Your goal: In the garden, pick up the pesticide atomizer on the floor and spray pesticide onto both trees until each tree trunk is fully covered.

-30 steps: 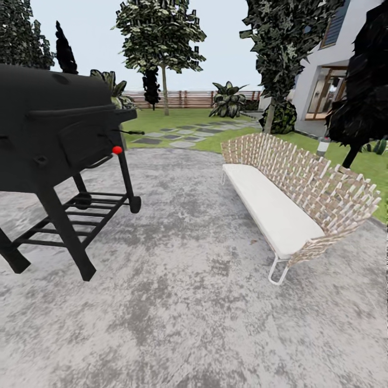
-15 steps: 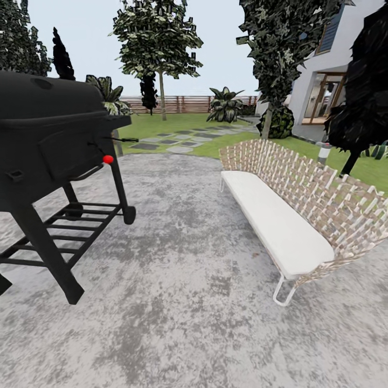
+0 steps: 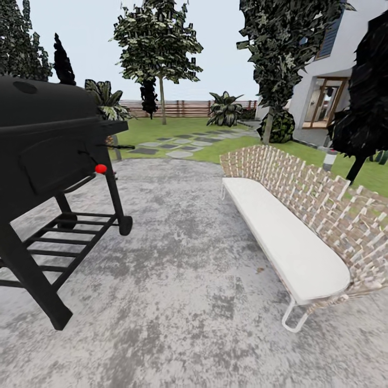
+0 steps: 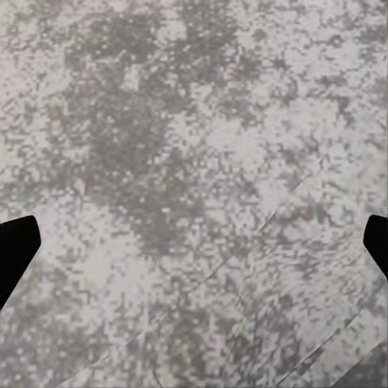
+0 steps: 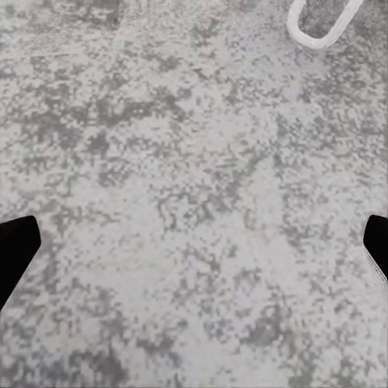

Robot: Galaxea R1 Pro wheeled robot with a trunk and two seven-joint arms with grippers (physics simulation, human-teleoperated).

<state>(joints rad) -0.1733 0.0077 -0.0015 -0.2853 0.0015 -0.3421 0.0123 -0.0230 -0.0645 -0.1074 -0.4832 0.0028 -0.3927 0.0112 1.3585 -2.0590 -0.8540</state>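
Both claws hang over mottled grey paving (image 3: 183,302), jaws spread wide and holding nothing: the left gripper (image 4: 194,234) and the right gripper (image 5: 194,238) each show just two dark fingertips at the far sides of their wrist views. Near the right one, a white loop of bench leg (image 5: 322,24) rests on the stone. Out from there, a black barbecue grill (image 3: 48,156) stands at the patio's left edge, and a woven bench (image 3: 302,221) with a white seat runs along its right edge. Beyond the patio lies the green lawn (image 3: 178,125), where one tree (image 3: 157,40) stands upright, its thin pale trunk (image 3: 162,102) vertical before the slatted fence (image 3: 183,108). A white house (image 3: 328,81) stands at the right.
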